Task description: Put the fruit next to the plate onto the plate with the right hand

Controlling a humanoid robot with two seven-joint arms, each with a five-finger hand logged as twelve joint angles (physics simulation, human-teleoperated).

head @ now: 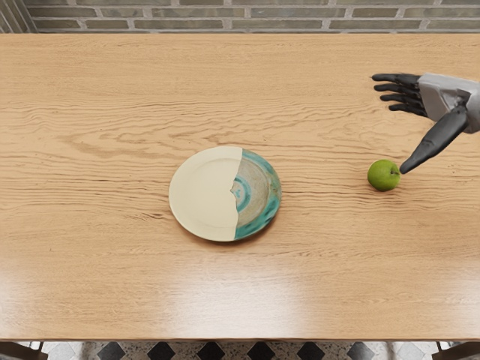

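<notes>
Green apple (pixel 383 175) on table, just below open right hand (pixel 420 101) (thumb nearest), plate (pixel 202 193) apart

A wide wooden table (pixel 105 105) with pale, wavy grain fills most of the view. Two things lie on it. A round plate (pixel 214 191), part cream and part teal-green, sits flat near the middle. A small green apple (pixel 383 175) rests on the bare wood to the plate's right, well apart from it.
</notes>
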